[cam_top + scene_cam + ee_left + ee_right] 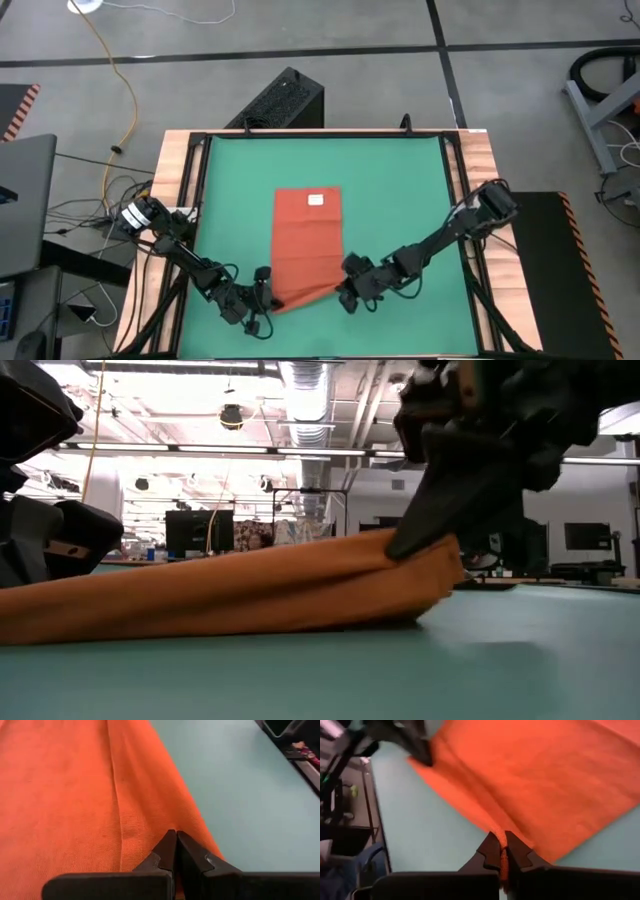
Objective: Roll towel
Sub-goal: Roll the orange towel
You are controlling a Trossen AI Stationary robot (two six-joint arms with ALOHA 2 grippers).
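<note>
You have the towel (308,245) lying near the middle of the green mat (400,190), long axis running away from the arms, with bare mat open on both sides of it and beyond its far end; the mat itself is bounded by a dark frame and the wooden table edge (480,190), so the free room is widest to the towel's left and right. The towel's near edge sits close to the mat's near border, and that is where both arms work. Your left gripper (262,292) is clenched on the near left corner; in the left wrist view its dark, wedge-shaped fingers (165,852) meet tip to tip on the cloth's edge. Your right gripper (347,290) is clamped on the near right corner, with a thin ridge of fabric pinched between its closed fingers (492,851). From table height the near edge is lifted off the mat into a low, rounded fold, higher at the pinched end. The cloth is orange-red, soft, finely woven, with a faint crosswise crease and a small white tag (316,199) near the far edge. The mat looks smooth and matte.
</note>
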